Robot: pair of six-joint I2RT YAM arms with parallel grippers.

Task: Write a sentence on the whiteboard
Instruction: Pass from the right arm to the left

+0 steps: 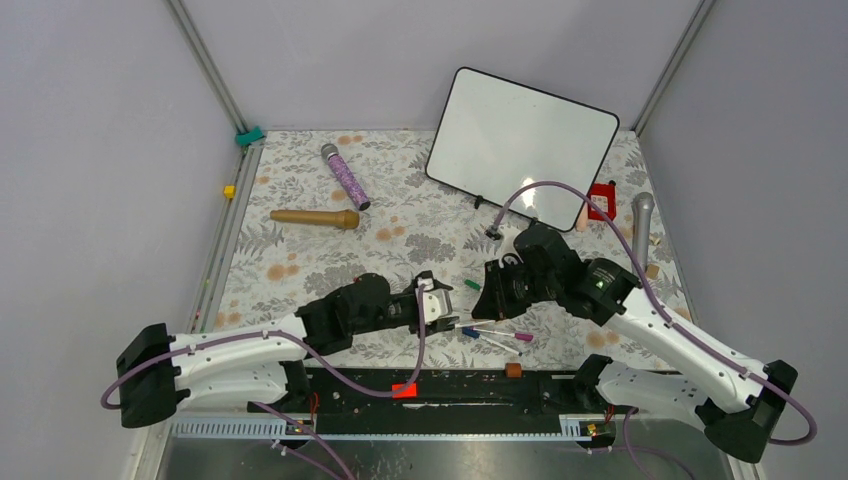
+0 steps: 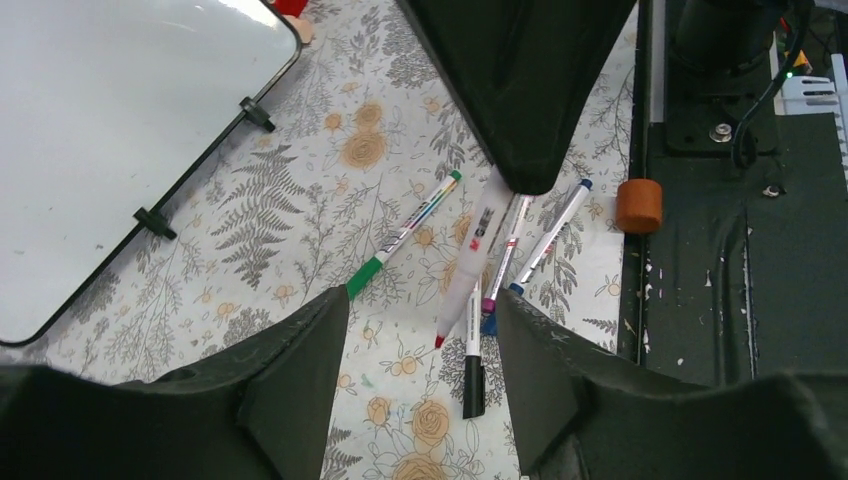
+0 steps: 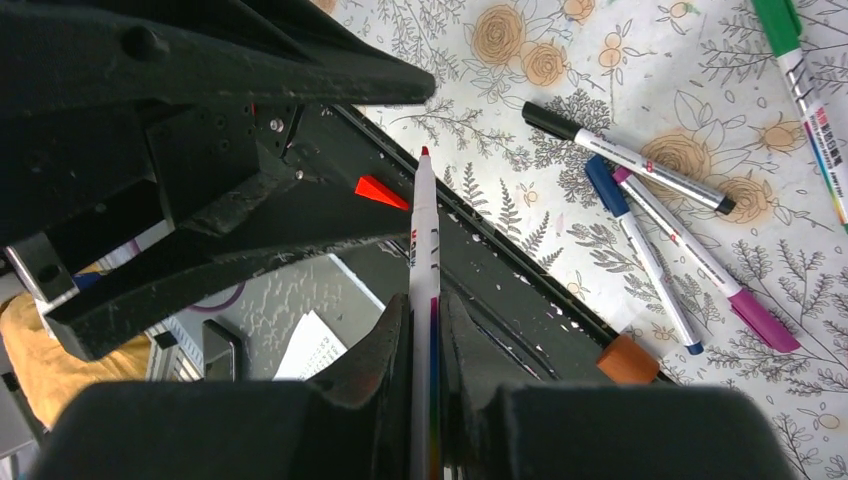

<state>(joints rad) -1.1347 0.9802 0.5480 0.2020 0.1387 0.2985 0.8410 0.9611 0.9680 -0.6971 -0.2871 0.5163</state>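
The whiteboard (image 1: 520, 140) leans at the back right of the floral table, and in the left wrist view (image 2: 110, 120) its face is plain white; no sentence shows on it. My right gripper (image 3: 425, 310) is shut on an uncapped white marker (image 3: 424, 230) with a red tip, held well above the table's front middle (image 1: 490, 295). My left gripper (image 1: 445, 308) faces it from the left. Its fingers (image 2: 320, 330) stand open on either side of the marker's red tip (image 2: 440, 342), without touching it.
Loose markers lie under the grippers: green (image 2: 405, 232), black-capped (image 2: 472, 370), magenta (image 2: 500, 270) and blue (image 2: 545, 245). An orange plug (image 2: 639, 205) sits on the black front rail. Farther back lie a purple microphone (image 1: 345, 178), a gold-brown microphone (image 1: 315, 217), a red object (image 1: 601, 200) and a grey microphone (image 1: 642, 215).
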